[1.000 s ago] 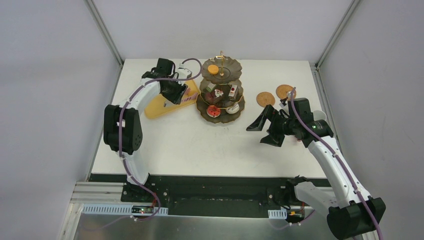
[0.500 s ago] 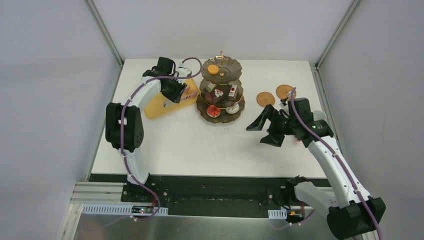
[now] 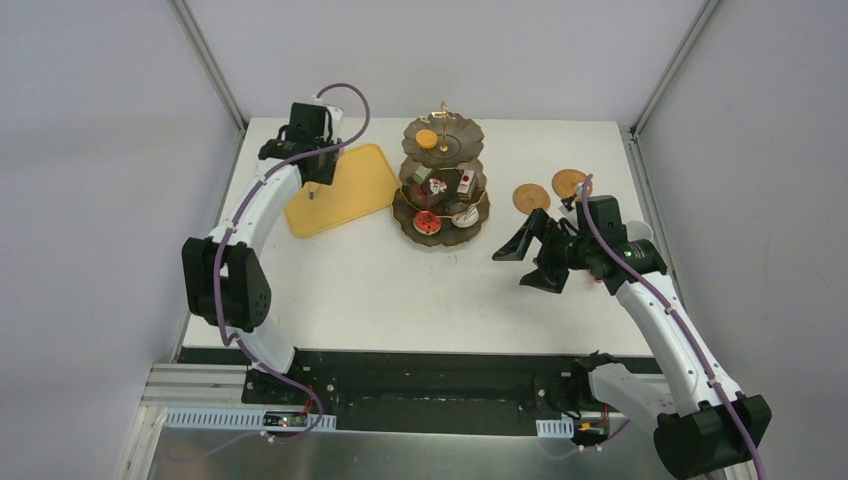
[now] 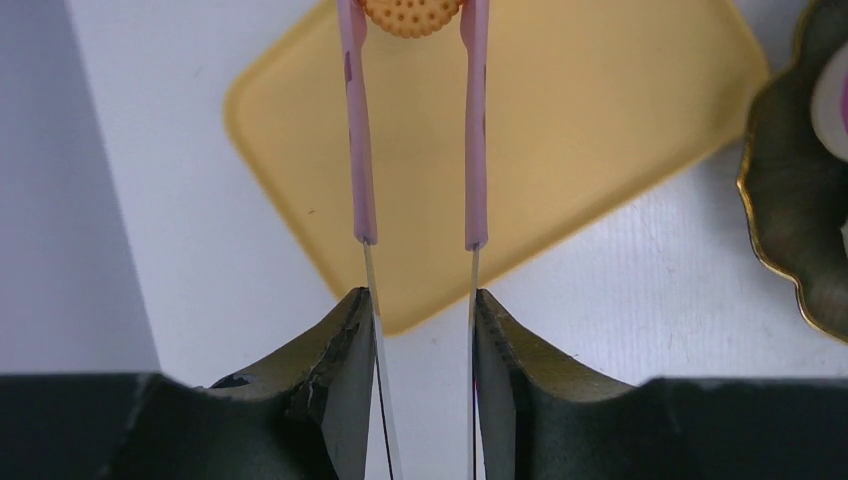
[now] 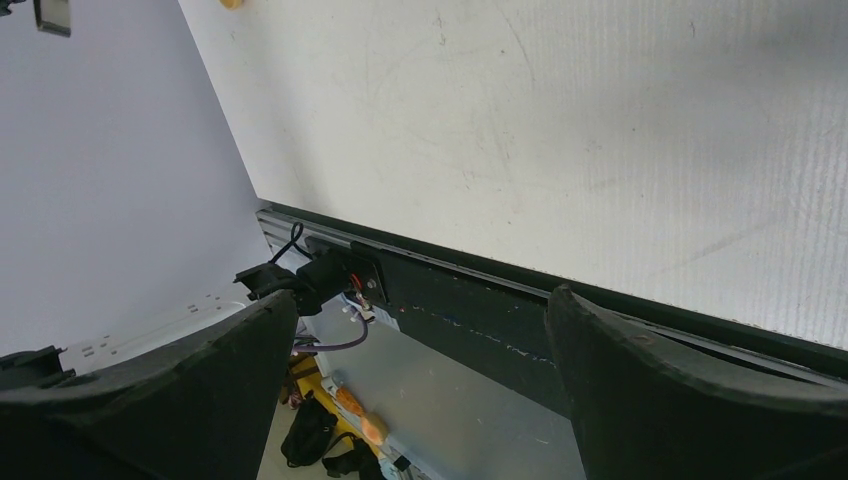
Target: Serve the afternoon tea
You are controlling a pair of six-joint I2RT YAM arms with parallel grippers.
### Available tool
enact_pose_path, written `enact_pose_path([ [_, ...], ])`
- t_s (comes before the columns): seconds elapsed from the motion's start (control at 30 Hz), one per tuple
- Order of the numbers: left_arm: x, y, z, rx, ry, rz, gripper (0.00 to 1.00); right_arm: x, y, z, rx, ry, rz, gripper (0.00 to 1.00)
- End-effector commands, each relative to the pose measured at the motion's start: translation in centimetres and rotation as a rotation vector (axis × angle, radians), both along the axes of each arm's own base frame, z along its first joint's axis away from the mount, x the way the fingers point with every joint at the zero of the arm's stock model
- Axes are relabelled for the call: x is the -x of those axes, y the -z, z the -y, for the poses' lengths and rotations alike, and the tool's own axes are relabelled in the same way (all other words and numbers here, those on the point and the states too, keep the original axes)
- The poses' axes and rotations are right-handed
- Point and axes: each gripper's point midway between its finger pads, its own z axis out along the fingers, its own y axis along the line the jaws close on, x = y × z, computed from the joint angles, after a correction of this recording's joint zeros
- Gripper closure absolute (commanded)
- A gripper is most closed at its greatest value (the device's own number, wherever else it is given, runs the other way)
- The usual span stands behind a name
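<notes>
Withdrawn over the yellow tray (image 4: 600, 150), left jaws squeeze tongs (image 4: 357, 150) pinching a dimpled cookie (image 4: 412, 15); right jaws gape.

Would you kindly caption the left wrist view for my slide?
Left pincer squeezes pink tongs gripping an orange cookie over yellow tray.

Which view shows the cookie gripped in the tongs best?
Left wrist: the orange cookie, partly cropped, sits pinched between the tips of the pink tongs over the yellow tray. Top external leaves it too small to tell; right wrist misses it.
</notes>
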Motion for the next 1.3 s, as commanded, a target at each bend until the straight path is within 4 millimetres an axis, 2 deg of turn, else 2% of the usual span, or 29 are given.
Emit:
enact_pose_path([
  [0.0,1.3,-6.2,-5.3,0.006,-0.356,0.188,0.77,-0.6,-1.2,-0.3,-0.029,0.009,0.041,0.01],
  [0.07,2.1,-7.7,-5.3,0.071,-0.389,0.232,0.76,-0.6,-1.2,-0.3,-0.033,0.007,0.039,0.01],
  [0.27,4.3,-13.2,-2.9,0.295,-0.337,0.379,0.75,-0.4,-1.1,-0.4,-0.036,-0.001,0.039,0.01],
  [0.43,6.6,-19.5,-1.5,0.420,-0.237,0.562,0.75,-0.4,-1.2,-0.4,-0.035,-0.009,0.047,0.01],
  [0.5,7.9,-22.8,-0.5,0.457,-0.141,0.656,0.74,-0.4,-1.1,-0.4,-0.034,-0.012,0.048,0.01],
  [0.63,10.9,-28.4,4.1,0.550,0.202,0.776,0.72,-0.4,-1.0,-0.5,-0.039,-0.018,0.044,0.01],
  [0.73,12.8,-31.0,6.8,0.603,0.387,0.781,0.71,-0.5,-1.0,-0.6,-0.042,-0.020,0.044,0.01],
  [0.83,13.6,-32.3,8.5,0.657,0.477,0.745,0.71,-0.5,-1.0,-0.6,-0.040,-0.019,0.048,0.01],
  [0.97,14.7,-32.9,11.5,0.736,0.592,0.693,0.71,-0.6,-0.9,-0.5,-0.036,-0.015,0.048,0.01],
  [1.13,16.1,-30.6,16.7,0.710,0.709,0.576,0.70,-0.6,-0.9,-0.4,-0.033,-0.011,0.049,0.01],
  [1.27,16.7,-28.9,18.0,0.700,0.735,0.521,0.70,-0.6,-1.0,-0.3,-0.029,-0.005,0.051,0.01],
])
